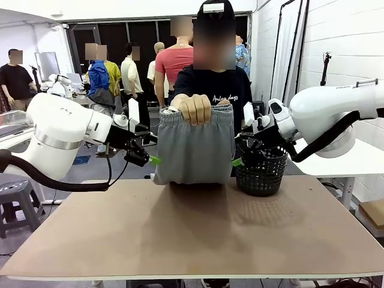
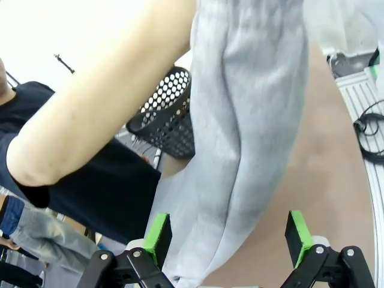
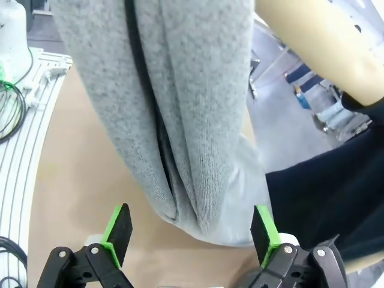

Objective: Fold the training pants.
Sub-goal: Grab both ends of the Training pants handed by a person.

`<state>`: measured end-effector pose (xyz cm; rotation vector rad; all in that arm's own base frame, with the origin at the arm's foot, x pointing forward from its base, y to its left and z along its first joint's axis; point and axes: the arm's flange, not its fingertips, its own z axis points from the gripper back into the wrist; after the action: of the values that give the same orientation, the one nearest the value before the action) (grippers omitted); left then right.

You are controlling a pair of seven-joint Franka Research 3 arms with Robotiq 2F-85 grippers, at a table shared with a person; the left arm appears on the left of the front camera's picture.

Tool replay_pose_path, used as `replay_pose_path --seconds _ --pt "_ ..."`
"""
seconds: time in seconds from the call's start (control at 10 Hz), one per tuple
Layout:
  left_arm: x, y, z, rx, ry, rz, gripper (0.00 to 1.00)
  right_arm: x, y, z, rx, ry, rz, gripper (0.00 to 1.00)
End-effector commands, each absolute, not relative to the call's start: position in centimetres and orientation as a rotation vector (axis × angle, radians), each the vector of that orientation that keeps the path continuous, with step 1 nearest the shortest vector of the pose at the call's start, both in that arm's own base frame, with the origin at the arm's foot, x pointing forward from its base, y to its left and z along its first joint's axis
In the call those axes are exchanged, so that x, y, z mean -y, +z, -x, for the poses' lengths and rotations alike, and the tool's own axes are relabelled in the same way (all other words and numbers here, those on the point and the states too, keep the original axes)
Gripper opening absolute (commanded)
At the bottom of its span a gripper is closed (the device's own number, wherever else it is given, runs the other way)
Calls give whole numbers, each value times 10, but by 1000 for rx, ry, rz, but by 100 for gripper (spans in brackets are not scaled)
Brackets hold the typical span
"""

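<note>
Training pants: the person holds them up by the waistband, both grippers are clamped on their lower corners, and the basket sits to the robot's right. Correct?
Not clamped. The wrist views show the left gripper and right gripper open, pads apart either side of the hanging training pants. The person's hand and the basket are as you say.

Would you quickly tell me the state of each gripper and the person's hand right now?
Left gripper: open, holding nothing.
Right gripper: open, holding nothing.
Person's hand: holding up the training pants.

White bulbous left arm (image 1: 60,129), black looping cable (image 1: 72,187), black left gripper (image 2: 228,237) (lime-green pads (image 2: 157,239)), white right arm (image 1: 330,108)
</note>
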<state>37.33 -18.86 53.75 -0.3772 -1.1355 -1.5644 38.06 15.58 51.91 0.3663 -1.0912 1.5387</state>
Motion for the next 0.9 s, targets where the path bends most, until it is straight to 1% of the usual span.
replay_pose_path --seconds 0.0,0.3,0.5,0.8 --pt "195 534 -376 1183 -1556 442 100 -159 512 -388 1136 1551 -440 100" --pt "203 540 -369 1270 -1472 459 100 -166 512 -384 1210 1552 -606 100" --pt "206 540 -366 1306 -1439 531 100 -171 511 -384 1254 1542 -666 100" --pt "212 542 -359 1283 -1429 678 100 -175 511 -383 1288 1527 -733 100"
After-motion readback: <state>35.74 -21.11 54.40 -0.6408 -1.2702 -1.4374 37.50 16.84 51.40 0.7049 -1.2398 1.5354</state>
